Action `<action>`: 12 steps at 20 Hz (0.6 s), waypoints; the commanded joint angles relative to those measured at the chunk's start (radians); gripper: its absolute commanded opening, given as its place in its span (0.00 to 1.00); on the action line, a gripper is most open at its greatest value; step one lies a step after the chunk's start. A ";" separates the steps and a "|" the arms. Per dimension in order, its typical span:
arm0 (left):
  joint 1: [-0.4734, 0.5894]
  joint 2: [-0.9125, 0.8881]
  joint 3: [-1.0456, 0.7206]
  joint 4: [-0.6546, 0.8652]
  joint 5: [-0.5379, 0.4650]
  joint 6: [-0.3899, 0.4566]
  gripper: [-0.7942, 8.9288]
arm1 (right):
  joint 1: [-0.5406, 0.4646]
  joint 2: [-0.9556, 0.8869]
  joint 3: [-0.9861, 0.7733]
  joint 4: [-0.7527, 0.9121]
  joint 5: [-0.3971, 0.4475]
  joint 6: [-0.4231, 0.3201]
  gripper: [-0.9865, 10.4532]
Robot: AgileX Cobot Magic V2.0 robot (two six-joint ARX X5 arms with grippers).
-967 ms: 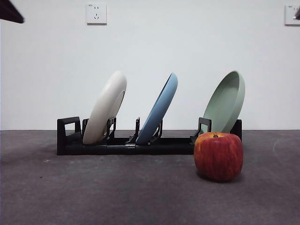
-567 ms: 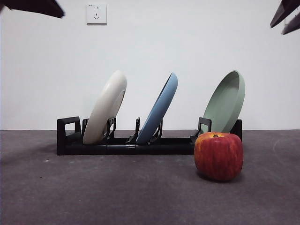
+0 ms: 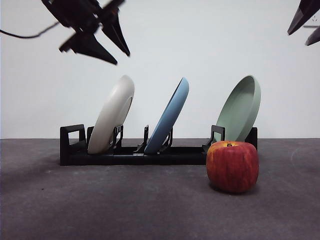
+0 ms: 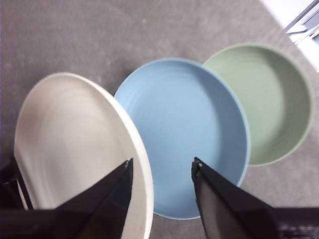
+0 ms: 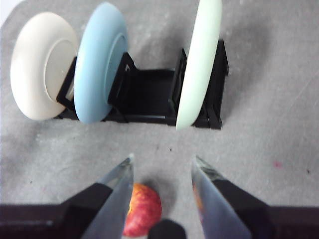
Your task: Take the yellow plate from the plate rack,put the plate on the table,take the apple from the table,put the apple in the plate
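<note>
The yellow plate (image 3: 112, 115), cream-coloured, leans in the left slot of the black plate rack (image 3: 135, 152); it also shows in the left wrist view (image 4: 70, 144) and the right wrist view (image 5: 40, 74). My left gripper (image 3: 122, 57) hangs open above the yellow plate's upper rim, its jaws not yet around the rim (image 4: 162, 167). The red apple (image 3: 232, 166) sits on the table (image 3: 100, 205) in front of the rack's right end. My right gripper (image 3: 305, 22) is open high at the right, above the apple (image 5: 142, 209).
A light blue plate (image 3: 170, 116) stands in the rack's middle slot and a pale green plate (image 3: 240, 107) in the right slot. A white wall rises behind the rack.
My left gripper has come down from the top left corner to just above the yellow plate. The right gripper came into view at the top right. Plates and apple have not moved.
</note>
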 commanded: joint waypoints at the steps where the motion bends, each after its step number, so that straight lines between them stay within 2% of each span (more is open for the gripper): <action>1: -0.015 0.043 0.004 0.000 -0.046 0.012 0.28 | 0.002 0.002 0.001 -0.014 -0.002 -0.008 0.26; 9: -0.031 0.077 0.004 -0.003 -0.048 0.012 0.26 | 0.002 0.002 0.001 -0.034 0.002 -0.008 0.25; 11: -0.032 0.077 0.004 -0.029 -0.047 0.034 0.10 | 0.002 0.002 0.001 -0.033 0.002 -0.008 0.25; 12: -0.032 0.077 0.004 -0.035 -0.047 0.046 0.07 | 0.002 0.002 0.001 -0.034 0.002 -0.008 0.25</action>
